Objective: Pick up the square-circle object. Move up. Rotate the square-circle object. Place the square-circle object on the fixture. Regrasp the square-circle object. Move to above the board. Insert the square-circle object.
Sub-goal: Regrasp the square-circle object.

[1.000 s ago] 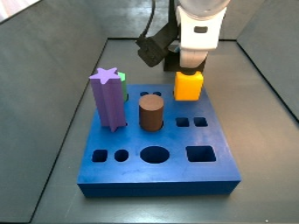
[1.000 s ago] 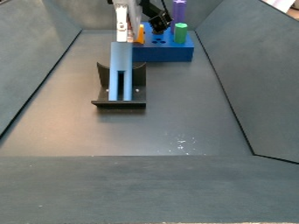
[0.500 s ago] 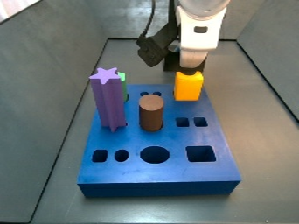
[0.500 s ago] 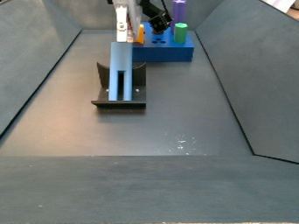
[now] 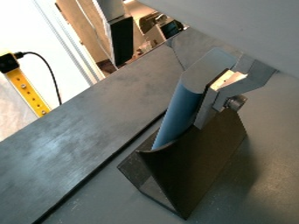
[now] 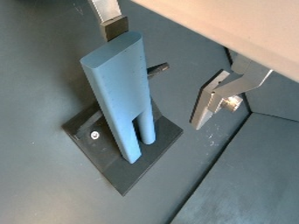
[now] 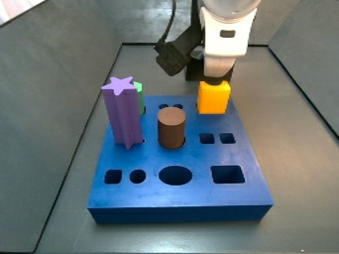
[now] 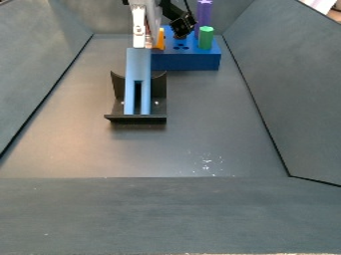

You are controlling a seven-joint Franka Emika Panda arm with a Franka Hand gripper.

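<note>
Peg [image 8: 139,80] upright on fixture [image 8: 135,112], gripper [image 6: 163,52] round its top.

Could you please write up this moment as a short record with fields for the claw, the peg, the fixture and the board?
claw: claw at the peg's top, fingers either side, gaps showing; grip not confirmed
square-circle object: square-circle object upright on the fixture, blue
fixture: fixture on the floor, in front of the board
board: board holding a purple star peg, a brown cylinder and a yellow block
</note>
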